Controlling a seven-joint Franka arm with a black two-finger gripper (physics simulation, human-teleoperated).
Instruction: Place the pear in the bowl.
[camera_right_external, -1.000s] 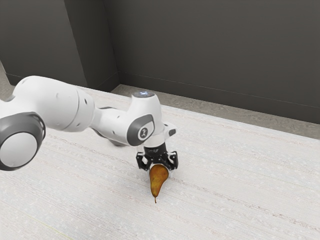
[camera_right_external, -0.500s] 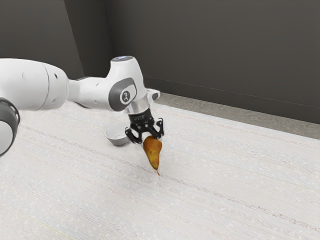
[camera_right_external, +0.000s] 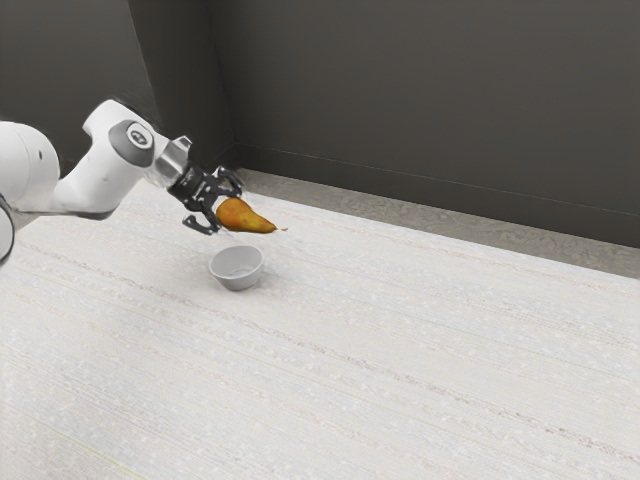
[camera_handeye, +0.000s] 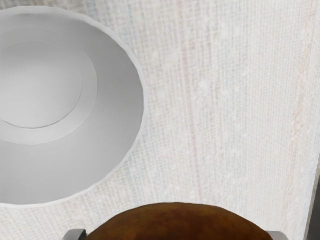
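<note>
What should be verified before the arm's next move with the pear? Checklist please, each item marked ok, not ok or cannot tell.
- Tool shut on the pear: ok.
- Bowl upright on the table: ok.
- Bowl empty to receive the pear: ok.
- Pear clear of the bowl's rim: ok, a gap shows.
- Tool pointing straight down: not ok, it is tilted.
- Pear directly above the bowl: cannot tell from these angles.

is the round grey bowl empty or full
Empty: the round grey bowl shows a bare inner floor, and the yellow-brown pear is in the black gripper, outside it.
</note>
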